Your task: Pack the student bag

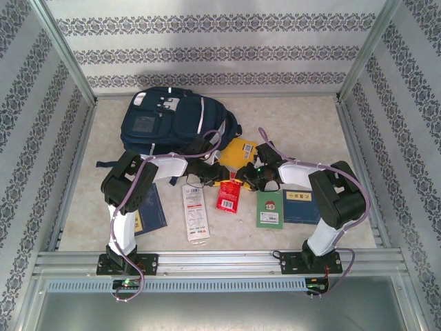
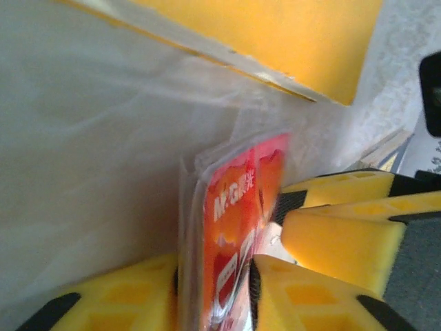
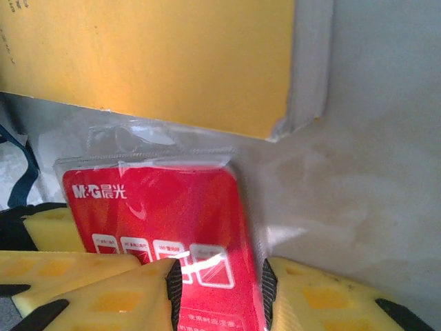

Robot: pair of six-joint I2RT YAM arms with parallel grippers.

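The student bag (image 1: 172, 123), navy with white stripes, lies at the back left of the table. In front of it a red stationery packet (image 1: 229, 195) sits between the two grippers. My left gripper (image 1: 215, 181) is closing on the red packet (image 2: 234, 227), which stands edge-on between its pads (image 2: 217, 276). From the other side, my right gripper (image 1: 249, 178) is open. Its jaws (image 3: 219, 276) straddle the right part of the packet (image 3: 172, 207), one finger lying over the packet's face. The right gripper's yellow fingers (image 2: 337, 234) show in the left wrist view.
A yellow book (image 1: 241, 150) lies just behind the packet. A green book (image 1: 270, 207) and a blue book (image 1: 301, 205) lie at front right. A white packet (image 1: 195, 210) and another blue book (image 1: 150, 210) lie at front left. Patterned walls enclose the table.
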